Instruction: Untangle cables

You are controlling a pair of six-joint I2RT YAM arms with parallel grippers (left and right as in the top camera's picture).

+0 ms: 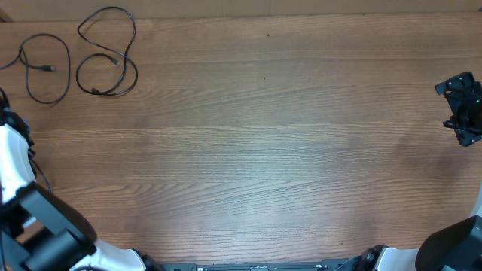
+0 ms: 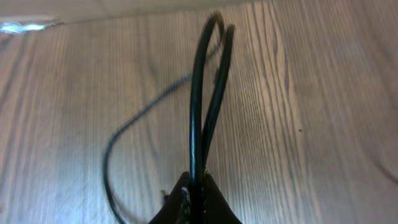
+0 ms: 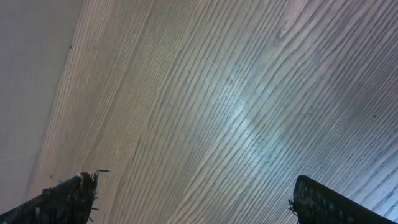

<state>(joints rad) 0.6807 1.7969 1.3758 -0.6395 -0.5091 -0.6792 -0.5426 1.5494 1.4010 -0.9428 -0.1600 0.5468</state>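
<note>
Two thin black cables lie loose at the table's far left. One (image 1: 45, 71) is a single loop with a small plug; the other (image 1: 107, 53) is a figure-eight of two loops. They lie apart. In the left wrist view my left gripper (image 2: 198, 190) is shut on a doubled strand of black cable (image 2: 199, 106) that rises out of the jaws. More of the same cable (image 2: 115, 146) curves blurred beside it. My right gripper (image 1: 461, 105) is at the far right edge, and its fingers (image 3: 186, 196) are open and empty over bare wood.
The wooden table (image 1: 256, 143) fills the view, with its far edge along the top. My left arm (image 1: 15, 165) stands at the left edge, and the arm bases sit along the near edge.
</note>
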